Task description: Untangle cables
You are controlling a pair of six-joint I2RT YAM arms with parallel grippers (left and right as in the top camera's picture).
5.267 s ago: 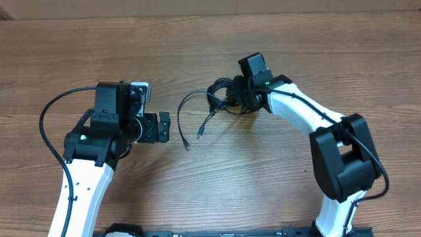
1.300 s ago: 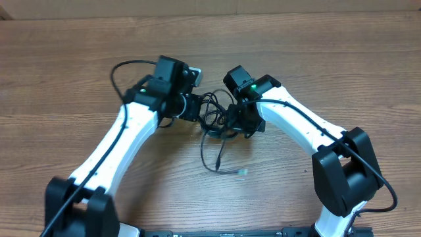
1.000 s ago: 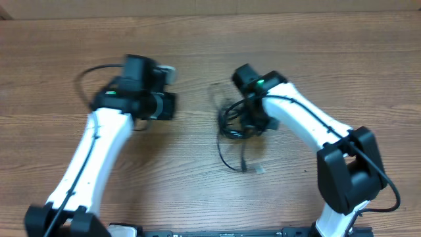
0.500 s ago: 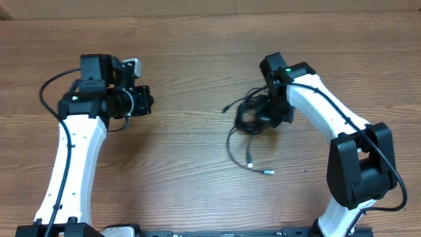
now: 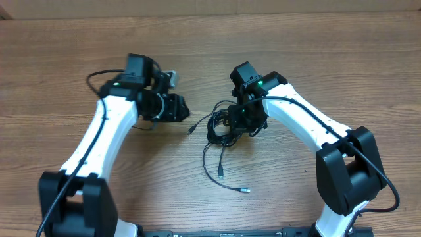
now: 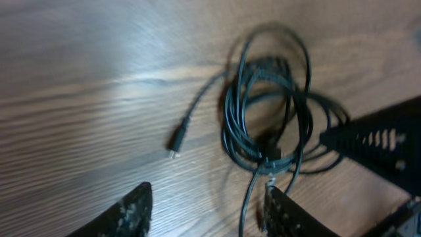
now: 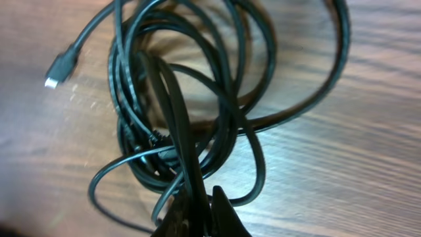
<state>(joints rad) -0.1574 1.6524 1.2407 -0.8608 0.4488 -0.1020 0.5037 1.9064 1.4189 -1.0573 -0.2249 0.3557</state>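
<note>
Left end effector (image 5: pixel 179 108), jaws apart, sat at nine o'clock of the cables (image 5: pixel 220 131) coiled on the table (image 5: pixel 342 59), nearest their free plug (image 5: pixel 191 130), while the right end effector (image 5: pixel 245 118) clamped the coil's three o'clock side.

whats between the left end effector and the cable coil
One loose plug on a strand from the cables, otherwise bare table; clearest in the left wrist view.

Legible markings: none. No text, label, brand, number or sign was readable on the cables (image 5: pixel 220 125), the arms (image 5: pixel 296 117) or the surface (image 5: pixel 342 52) in any of the three views.
</note>
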